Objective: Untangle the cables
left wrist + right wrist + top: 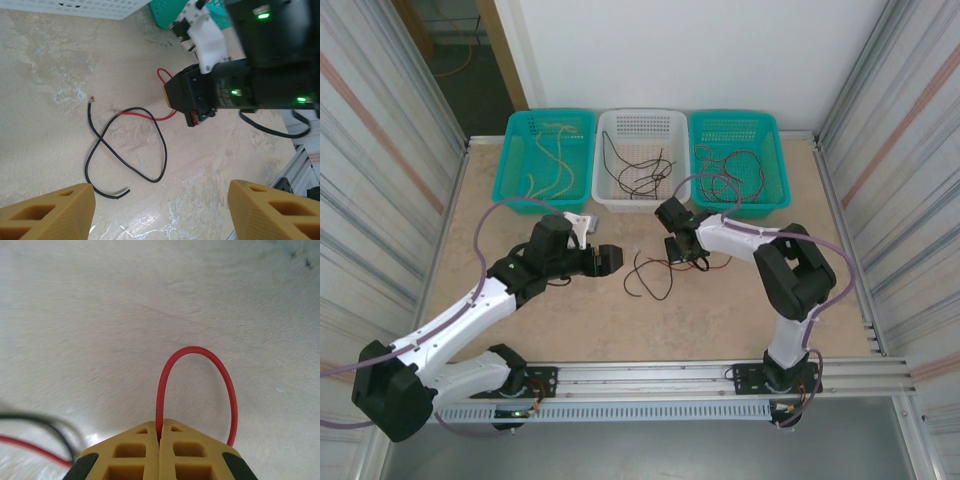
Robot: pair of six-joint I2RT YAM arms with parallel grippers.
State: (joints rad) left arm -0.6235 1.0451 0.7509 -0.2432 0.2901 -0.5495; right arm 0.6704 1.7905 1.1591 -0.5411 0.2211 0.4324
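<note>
Cables [653, 274]: inspection from near edge to far edge of the table [570, 320].

Middle of the surface, left of centre: left gripper [161, 189]. Hovers above the bare surface with its jaws well apart; holds nothing.

Middle of the surface, between the two grippers: black cable [125, 150]. Lies flat, crosses itself once to form a loop, and leaves both ends free. Touches neither gripper.

Middle of the surface, right of centre: red cable [165, 385]. Meets the black cable at two points, though which one lies on top cannot be told. Runs from there towards the right and rises in a small arch.

Same spot: right gripper [160, 432]. Sits low at the surface with fingertips pressed together on one leg of that red arch.

Far edge, three baskets side by side in a row:
- far left corner: teal basket [505, 160]; holds pale yellow cables [558, 150].
- centre: white basket [620, 203]; holds dark cables [645, 172], overlapping.
- far right corner: second teal basket [778, 170]; holds brownish cables [730, 170] in loose loops.
</note>
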